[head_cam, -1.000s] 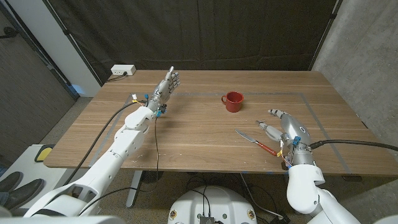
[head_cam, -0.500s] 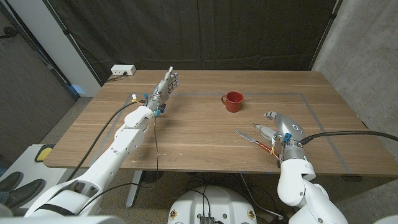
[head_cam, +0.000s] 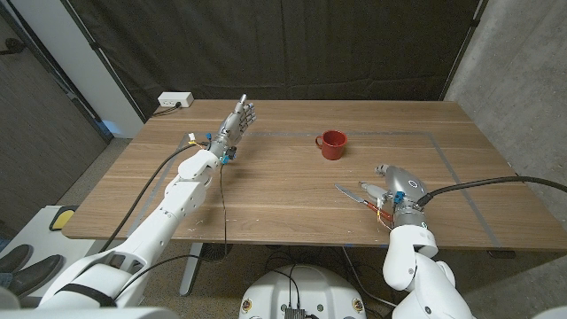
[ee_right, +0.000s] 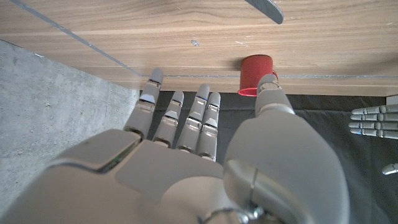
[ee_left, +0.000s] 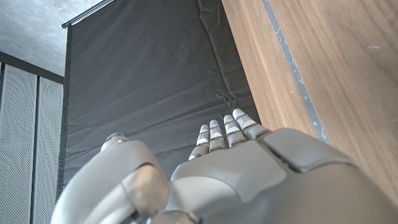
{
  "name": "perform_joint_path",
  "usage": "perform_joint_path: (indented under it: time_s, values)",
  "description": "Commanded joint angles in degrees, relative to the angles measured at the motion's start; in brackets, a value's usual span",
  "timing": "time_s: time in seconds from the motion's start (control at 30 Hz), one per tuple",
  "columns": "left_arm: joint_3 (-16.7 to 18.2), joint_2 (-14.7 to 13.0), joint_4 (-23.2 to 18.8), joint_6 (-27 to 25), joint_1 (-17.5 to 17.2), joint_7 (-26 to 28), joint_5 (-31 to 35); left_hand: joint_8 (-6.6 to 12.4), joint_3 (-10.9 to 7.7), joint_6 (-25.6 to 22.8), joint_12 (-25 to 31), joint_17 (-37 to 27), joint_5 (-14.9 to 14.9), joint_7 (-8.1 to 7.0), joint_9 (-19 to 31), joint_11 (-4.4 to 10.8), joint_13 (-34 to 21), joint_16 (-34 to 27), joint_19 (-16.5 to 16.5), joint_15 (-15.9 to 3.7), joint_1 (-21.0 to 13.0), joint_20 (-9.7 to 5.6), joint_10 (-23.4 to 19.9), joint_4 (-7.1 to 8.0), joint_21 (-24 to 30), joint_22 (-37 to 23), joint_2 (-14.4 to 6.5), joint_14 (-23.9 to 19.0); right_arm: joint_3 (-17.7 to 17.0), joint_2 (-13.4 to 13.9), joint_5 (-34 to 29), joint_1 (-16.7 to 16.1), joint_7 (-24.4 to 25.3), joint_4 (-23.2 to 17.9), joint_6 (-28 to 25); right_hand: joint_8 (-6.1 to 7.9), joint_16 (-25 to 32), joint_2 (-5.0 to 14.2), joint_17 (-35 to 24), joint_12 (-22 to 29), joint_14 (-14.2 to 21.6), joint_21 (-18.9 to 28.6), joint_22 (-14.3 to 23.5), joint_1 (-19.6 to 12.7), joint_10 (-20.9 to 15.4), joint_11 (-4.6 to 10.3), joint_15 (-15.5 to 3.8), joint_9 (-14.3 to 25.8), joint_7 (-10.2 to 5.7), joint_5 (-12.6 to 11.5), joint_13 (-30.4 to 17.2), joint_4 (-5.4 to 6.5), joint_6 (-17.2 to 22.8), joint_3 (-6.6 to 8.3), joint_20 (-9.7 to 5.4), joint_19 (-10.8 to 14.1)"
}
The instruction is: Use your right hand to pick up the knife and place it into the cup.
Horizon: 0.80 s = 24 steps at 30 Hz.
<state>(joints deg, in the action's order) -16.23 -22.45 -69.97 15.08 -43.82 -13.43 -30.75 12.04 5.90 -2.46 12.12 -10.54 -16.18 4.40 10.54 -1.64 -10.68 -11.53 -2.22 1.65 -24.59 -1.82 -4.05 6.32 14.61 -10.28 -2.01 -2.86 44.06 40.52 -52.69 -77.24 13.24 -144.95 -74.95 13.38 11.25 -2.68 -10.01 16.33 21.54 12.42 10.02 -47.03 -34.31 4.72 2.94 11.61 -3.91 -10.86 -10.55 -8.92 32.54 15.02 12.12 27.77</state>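
The left hand (head_cam: 236,122) stands over the far left part of the wooden surface (head_cam: 283,186), fingers straight and close together, pointing away from the robot, holding nothing. The left wrist view shows the same: the fingers (ee_left: 227,132) extended side by side along the surface's edge, with the dark curtain (ee_left: 149,81) behind them. A white power strip (head_cam: 175,100) sits on the surface at the far left corner.

Toward the middle right, the red cup (head_cam: 332,143) stands upright on the surface, mouth up, just inside a taped line. Nearer the robot and to the right of the cup, the knife (head_cam: 356,196) lies flat, its grey blade pointing left and its red handle running under the right hand. The knife and cup are well apart.

The right hand (head_cam: 391,182) is over the knife's handle end, back uppermost, fingers spread loosely. In the right wrist view its fingers (ee_right: 180,118) are extended and apart, gripping nothing, with the blade tip (ee_right: 266,9) and the cup (ee_right: 255,74) beyond them.
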Motion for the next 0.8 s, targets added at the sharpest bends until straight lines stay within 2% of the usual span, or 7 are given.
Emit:
perform_joint_path:
  time_s: [0.03,0.3,0.33,0.4,0.8]
  values:
    - [0.2,-0.3,0.1,-0.2,0.0,-0.6,-0.3,-0.29,0.3,0.1,-0.1,-0.1,0.3,-0.19,0.1,0.42,-0.1,0.3,0.4,0.0,-0.5,-0.17,-0.1,-0.03,-0.1,-0.1,0.1,-0.2,4.3,0.7,0.2,3.6,-2.0,1.1,-5.0,0.21,-0.1,0.1,-0.2,0.0,0.5,-0.2,0.1,-0.8,-0.2,0.75,-0.2,0.2,-0.53,0.2,-0.2,0.41,0.1,0.31,0.26,0.0]
    - [0.2,-0.5,-0.1,-0.4,-0.2,-0.7,-0.3,-0.34,0.35,0.1,-0.2,-0.1,0.3,-0.25,0.1,0.42,-0.1,0.4,0.6,0.01,-0.5,-0.09,-0.1,-0.04,-0.3,-0.1,0.0,-0.1,3.6,-0.8,-4.7,3.2,-8.5,3.3,-5.0,-0.13,-0.2,0.29,-0.2,-0.2,0.5,-0.5,0.1,-1.3,0.0,1.16,-0.54,0.2,-1.15,0.1,-0.2,0.31,-0.5,0.39,0.27,-0.3]
    - [0.3,-0.5,-0.2,-0.4,-0.2,-0.6,-0.3,-0.35,0.36,0.1,-0.2,-0.1,0.3,-0.27,0.1,0.43,-0.1,0.4,0.6,0.01,-0.5,-0.06,-0.1,-0.04,-0.3,-0.1,0.0,-0.1,3.6,-0.6,-4.7,3.3,-9.1,3.4,-5.0,-0.16,-0.4,0.34,-0.2,-0.3,0.2,-0.6,0.1,-1.6,0.0,1.25,-1.18,0.2,-1.33,0.1,-0.3,0.28,-0.4,0.41,0.26,-0.3]
    - [0.3,-0.6,-0.3,-0.5,-0.3,-0.6,-0.3,-0.36,0.37,0.1,-0.2,-0.1,0.4,-0.27,0.1,0.41,-0.1,0.4,0.6,0.02,-0.5,-0.08,-0.1,-0.04,-0.3,-0.1,0.0,-0.1,3.6,-0.6,-4.8,3.5,-9.6,3.8,-5.0,-0.22,-0.5,0.4,-0.2,-0.3,0.0,-0.7,0.2,-1.7,-0.3,1.95,-2.46,0.3,-1.65,0.0,-0.3,0.38,-0.3,0.31,0.28,-0.3]
    - [0.4,-1.0,-0.9,-1.0,-0.4,-0.3,-0.2,-0.45,0.48,0.1,-0.2,-0.1,0.5,-0.27,0.1,0.46,-0.1,0.4,0.6,-0.01,-0.6,-0.06,-0.2,-0.05,-0.5,-0.1,-0.1,-0.2,4.3,-1.9,-6.8,4.7,-12.6,7.1,-5.0,-0.08,-0.3,0.44,-0.2,-0.1,0.8,-0.7,0.2,-1.8,-1.1,2.36,-3.02,0.4,-2.08,0.0,-0.3,0.6,0.4,0.05,0.2,0.1]
